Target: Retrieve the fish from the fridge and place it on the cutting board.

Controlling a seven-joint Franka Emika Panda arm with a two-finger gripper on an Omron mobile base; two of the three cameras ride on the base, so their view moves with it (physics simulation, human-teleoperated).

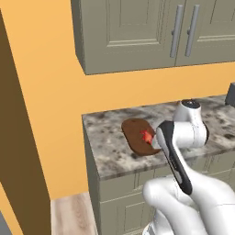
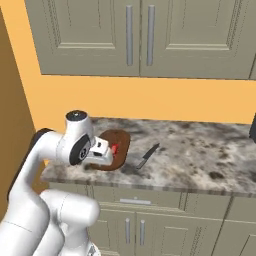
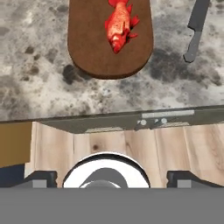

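Now the fish (image 3: 118,25) lies on the cutting board (image 3: 92,48) on the counter (image 3: 35,78), knife (image 3: 195,27) beside the board; jaws apart, empty.

White rounded arm (image 1: 193,197) w/ dark joints, black strip, grey cap.

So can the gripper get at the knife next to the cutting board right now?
Probably yes. The knife lies bare on the counter beside the cutting board, nothing on it, and the gripper is open.
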